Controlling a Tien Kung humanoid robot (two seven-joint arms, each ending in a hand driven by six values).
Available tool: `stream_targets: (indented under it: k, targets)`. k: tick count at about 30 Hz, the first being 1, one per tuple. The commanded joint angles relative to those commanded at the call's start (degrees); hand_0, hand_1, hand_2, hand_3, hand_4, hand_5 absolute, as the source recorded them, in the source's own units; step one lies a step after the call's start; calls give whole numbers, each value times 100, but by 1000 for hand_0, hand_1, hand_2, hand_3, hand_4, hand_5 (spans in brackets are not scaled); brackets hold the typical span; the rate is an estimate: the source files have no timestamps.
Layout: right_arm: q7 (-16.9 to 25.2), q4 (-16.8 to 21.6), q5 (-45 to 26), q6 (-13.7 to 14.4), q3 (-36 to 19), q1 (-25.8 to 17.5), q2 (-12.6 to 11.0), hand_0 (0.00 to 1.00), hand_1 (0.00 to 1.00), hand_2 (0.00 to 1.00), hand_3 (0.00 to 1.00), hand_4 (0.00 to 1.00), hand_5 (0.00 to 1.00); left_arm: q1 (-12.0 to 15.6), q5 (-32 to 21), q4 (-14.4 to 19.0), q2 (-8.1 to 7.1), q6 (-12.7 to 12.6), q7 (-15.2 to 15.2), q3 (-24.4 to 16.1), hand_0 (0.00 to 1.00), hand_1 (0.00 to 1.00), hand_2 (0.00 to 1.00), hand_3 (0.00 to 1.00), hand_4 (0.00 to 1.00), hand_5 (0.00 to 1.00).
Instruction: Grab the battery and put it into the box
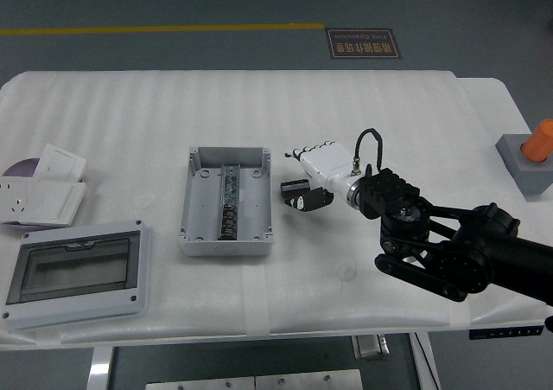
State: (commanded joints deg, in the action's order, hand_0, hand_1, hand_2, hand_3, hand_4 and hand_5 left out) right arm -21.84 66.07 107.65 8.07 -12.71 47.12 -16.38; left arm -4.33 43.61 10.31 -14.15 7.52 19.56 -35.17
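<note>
**Right hand at the battery, beside the open box**

The battery [295, 187] lies on the white table [346, 113], just right of the grey box [225, 201] and well outside it. The right hand [321, 172] reaches in from the right on its black arm [449, 247]. Its white fingers [309, 154] sit above and just right of the battery, and a dark thumb part [313, 200] sits at the battery's lower right end. The fingers are spread wide open, with the thumb part close beside the battery; they do not clamp it.

There is 1 battery, 1 open box, and 1 robot hand in view. To the left lie 1 grey lid with a clear window [76, 271], 1 white wall socket [39, 200] and 1 white card [59, 162]. At the far right edge stands 1 grey block [523, 167] with 1 orange knob [542, 139] on it.

The battery is a short dark cylinder lying flat, its long axis roughly left to right with a slight tilt. Its left end points toward the box wall and its right end toward the hand.
</note>
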Motion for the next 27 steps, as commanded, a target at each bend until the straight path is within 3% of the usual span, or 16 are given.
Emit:
stream_targets:
  k: [13,14,19,20,25,26,27]
  targets:
    - [81,-271,-24,440,266,-4,138,844,779,802,957,849,599,-3,20,0,-2,4,-1,-10,653,675,592,599,519,626]
    - [87,-284,-25,449,276,-5,140,738,697,700,809,743,485,-5,20,0,-1,3,-3,-10,653,676,592,597,519,627]
    - [126,-335,-37,472,327,-4,129,738,697,700,809,743,485,-8,-22,0,5,2,-19,34,653,676,592,597,519,627]
    - [135,-342,-44,474,336,-5,124,528,572,607,673,598,341,-7,-32,0,5,2,-21,44,653,676,593,596,519,629]
    - [184,-373,-85,504,385,-11,97,528,572,607,673,598,341,-2,-59,0,-1,1,-28,78,653,676,593,596,519,629]
    - [195,-380,-95,512,395,-13,93,453,532,577,667,556,315,-3,-70,0,-2,1,-32,91,653,676,591,593,519,629]
    - [203,-385,-103,519,403,-15,89,453,532,577,667,556,315,-5,-80,0,-2,0,-37,103,653,676,591,593,519,629]
